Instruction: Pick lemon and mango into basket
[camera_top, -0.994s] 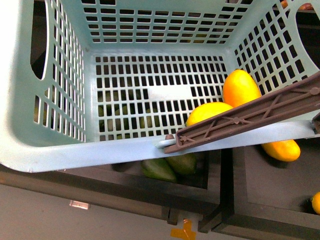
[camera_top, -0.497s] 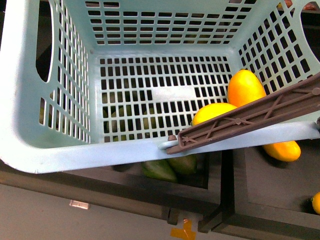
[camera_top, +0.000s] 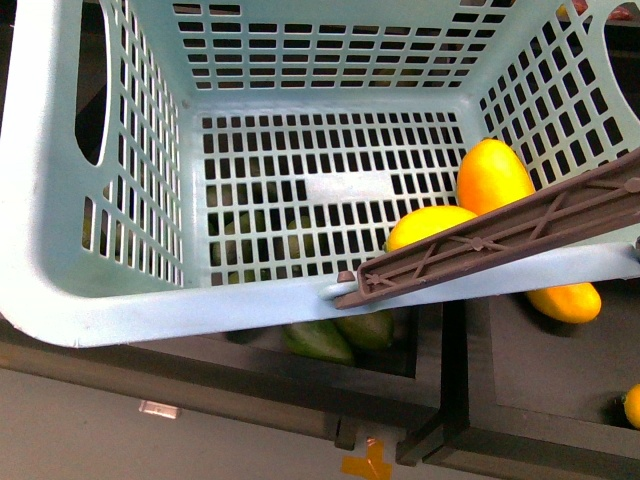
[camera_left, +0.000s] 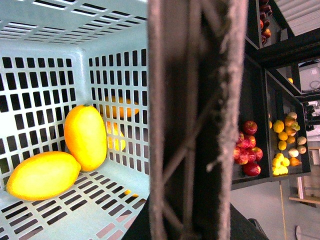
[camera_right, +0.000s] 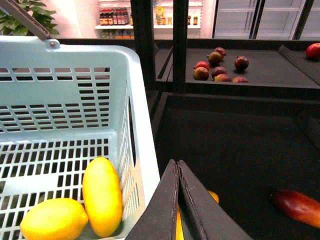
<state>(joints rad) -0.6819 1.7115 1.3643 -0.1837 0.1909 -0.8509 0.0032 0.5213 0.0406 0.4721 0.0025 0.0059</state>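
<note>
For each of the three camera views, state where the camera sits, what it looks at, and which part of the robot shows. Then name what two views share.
Front view: on the body, looking down into the basket; no arm shows.
Left wrist view: on the left arm, right against the brown handle, facing the basket's inside; gripper mostly hidden.
Right wrist view: on the right arm, beside the basket; the right gripper shows, closed.
Shared: lemon and mango in the basket.
</note>
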